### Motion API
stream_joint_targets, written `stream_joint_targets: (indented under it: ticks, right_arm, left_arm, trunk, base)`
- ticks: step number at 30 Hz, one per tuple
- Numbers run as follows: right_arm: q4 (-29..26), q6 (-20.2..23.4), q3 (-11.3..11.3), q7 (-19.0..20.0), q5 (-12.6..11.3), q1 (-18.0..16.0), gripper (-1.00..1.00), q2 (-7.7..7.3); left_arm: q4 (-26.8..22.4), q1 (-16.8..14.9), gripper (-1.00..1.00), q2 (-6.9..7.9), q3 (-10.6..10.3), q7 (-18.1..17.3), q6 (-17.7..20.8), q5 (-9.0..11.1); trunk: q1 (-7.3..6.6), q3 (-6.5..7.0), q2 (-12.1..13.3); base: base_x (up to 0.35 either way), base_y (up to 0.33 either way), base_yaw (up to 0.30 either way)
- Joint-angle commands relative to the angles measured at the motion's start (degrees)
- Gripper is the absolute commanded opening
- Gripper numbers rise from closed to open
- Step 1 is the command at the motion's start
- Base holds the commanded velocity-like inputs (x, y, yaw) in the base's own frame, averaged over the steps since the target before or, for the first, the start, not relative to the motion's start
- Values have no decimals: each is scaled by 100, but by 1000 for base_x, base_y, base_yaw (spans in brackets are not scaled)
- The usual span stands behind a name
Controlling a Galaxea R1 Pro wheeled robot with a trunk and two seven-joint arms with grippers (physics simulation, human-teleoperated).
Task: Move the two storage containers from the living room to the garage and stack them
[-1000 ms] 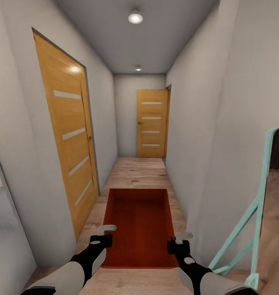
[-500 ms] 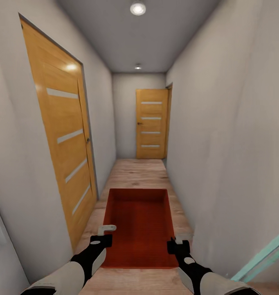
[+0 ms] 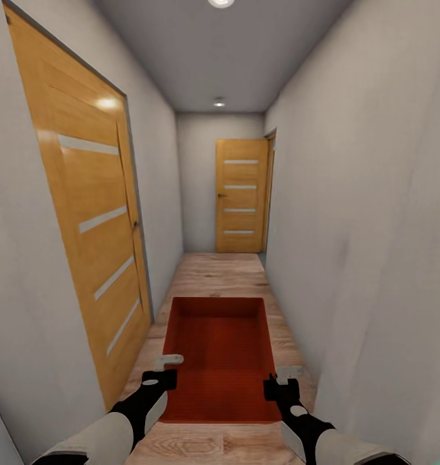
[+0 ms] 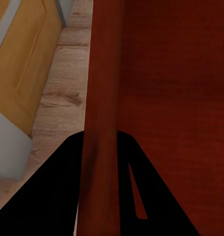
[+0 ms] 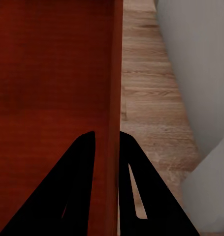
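An orange-red storage container [image 3: 219, 355] is carried level down a narrow white-walled hallway, the left gripper [image 3: 160, 373] clamped on its left wall and the right gripper [image 3: 281, 380] clamped on its right wall, each with one finger inside the bin and one outside. The bin's open, flat bottom stretches ahead of both grippers above a light wood plank floor [image 3: 217, 274]. A wooden slatted door [image 3: 91, 213] stands just beyond the left gripper's side, and a second slatted door [image 3: 240, 196] stands open against the wall at the far end of the corridor, well ahead of the container.
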Motion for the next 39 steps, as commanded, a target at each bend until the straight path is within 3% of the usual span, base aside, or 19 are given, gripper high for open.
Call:
stream_joint_targets:
  ticks: [1, 39]
  right_arm:
    - [-14, -36, 32, -25, -69, -5, -100, -1]
    - [-14, -30, 34, -25, -69, -5, -100, -1]
  left_arm:
    - [8, -6, -100, 95, 240, 69, 23, -29]
    - [8, -6, -100, 95, 238, 69, 23, -29]
  trunk:
    - [4, -9, -6]
    - [4, -9, -6]
  base:
    - [322, 0, 0]
    - [322, 0, 0]
